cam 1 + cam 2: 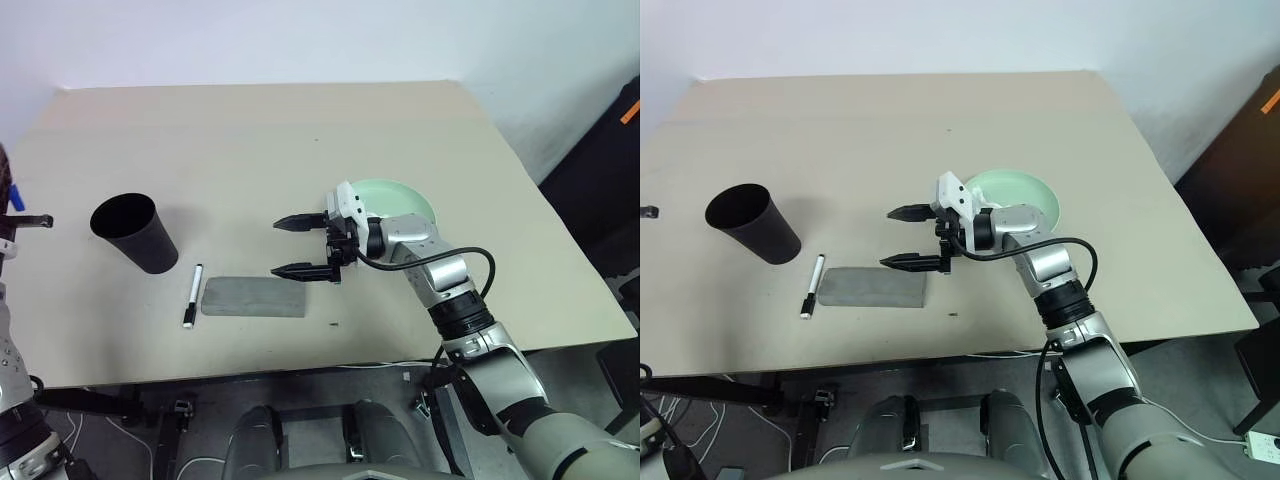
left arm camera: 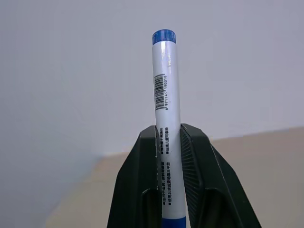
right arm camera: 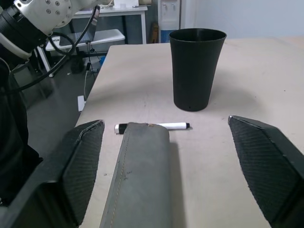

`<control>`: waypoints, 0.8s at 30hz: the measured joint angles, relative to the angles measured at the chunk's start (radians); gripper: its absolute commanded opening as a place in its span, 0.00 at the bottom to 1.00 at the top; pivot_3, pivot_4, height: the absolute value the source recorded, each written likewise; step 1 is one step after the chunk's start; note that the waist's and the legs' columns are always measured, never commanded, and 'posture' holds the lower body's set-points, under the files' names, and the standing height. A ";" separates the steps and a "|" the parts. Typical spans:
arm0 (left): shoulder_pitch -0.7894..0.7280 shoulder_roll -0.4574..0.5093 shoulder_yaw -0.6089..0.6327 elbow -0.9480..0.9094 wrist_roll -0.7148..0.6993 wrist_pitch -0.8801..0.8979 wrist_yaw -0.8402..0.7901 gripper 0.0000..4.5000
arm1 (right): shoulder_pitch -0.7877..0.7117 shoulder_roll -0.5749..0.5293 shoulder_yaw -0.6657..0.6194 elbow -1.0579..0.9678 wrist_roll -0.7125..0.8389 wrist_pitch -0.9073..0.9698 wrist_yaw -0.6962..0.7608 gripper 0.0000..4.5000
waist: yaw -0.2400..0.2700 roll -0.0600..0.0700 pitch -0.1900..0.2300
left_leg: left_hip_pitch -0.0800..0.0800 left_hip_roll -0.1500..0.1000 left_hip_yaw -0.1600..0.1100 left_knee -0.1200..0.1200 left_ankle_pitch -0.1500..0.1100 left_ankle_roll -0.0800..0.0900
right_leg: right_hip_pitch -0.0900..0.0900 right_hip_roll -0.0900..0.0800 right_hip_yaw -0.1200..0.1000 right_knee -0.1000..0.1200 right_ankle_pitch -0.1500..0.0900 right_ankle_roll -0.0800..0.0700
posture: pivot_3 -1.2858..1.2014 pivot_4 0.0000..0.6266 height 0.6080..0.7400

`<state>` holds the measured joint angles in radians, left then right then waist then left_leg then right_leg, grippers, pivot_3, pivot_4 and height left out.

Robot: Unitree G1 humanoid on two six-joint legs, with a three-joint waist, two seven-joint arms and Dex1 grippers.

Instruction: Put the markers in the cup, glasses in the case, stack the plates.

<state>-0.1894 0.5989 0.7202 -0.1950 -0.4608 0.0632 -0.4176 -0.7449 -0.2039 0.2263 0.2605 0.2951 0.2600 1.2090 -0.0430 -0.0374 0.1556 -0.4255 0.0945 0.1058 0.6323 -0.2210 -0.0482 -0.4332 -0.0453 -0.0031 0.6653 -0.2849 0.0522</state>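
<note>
- Markers: blue-capped marker (image 2: 166, 118) is clamped upright between the left gripper's (image 2: 169, 142) fingers, gripped low on the barrel with less than half of its length standing free above the pads. Risk: the free end can swing or slip in the pads and strike the rim during insertion.
- Cup (image 1: 135, 232) stands upright at the table's (image 1: 300, 130) left side, mouth open, nothing visible inside. Risk: it is tall and narrow at the base; a marker catching the rim could tip it over.
- Black-capped marker (image 1: 191, 294) lies flat on the table between the cup and the case, just beside the case's left end. Risk: a round barrel rolls if nudged, and the case close by leaves little room for a finger on that side.
- Case (image 1: 254, 297) lies flat and appears closed, roughly under the right gripper. No glasses are visible, so I cannot tell whether they are inside.
- Right gripper (image 1: 301, 246) hovers above the table roughly over the case, fingers spread wide, holding nothing. Risk: a low sweep leftward would shove the case into the marker.
- Green plate (image 1: 402, 203) sits behind the right wrist. Whether the blue plate lies beneath it cannot be told.
</note>
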 measured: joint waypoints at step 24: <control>0.078 -0.085 -0.154 0.178 -0.009 -0.229 -0.163 0.06 | -0.040 0.022 -0.003 0.273 -0.172 -0.197 -0.242 0.99 | 0.000 0.000 0.000 | 0.000 0.001 0.001 0.002 0.000 0.000 | 0.000 0.004 0.000 0.001 0.000 0.001 | 0.52 0.24 0.89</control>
<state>-0.1114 0.5135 0.5662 -0.0165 -0.4699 -0.1663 -0.5804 -0.7849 -0.1821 0.2230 0.5331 0.1234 0.0635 0.9672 -0.0429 -0.0371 0.1557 -0.4252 0.0953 0.1067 0.6338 -0.2207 -0.0479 -0.4329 -0.0418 -0.0031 0.6662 -0.2844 0.0534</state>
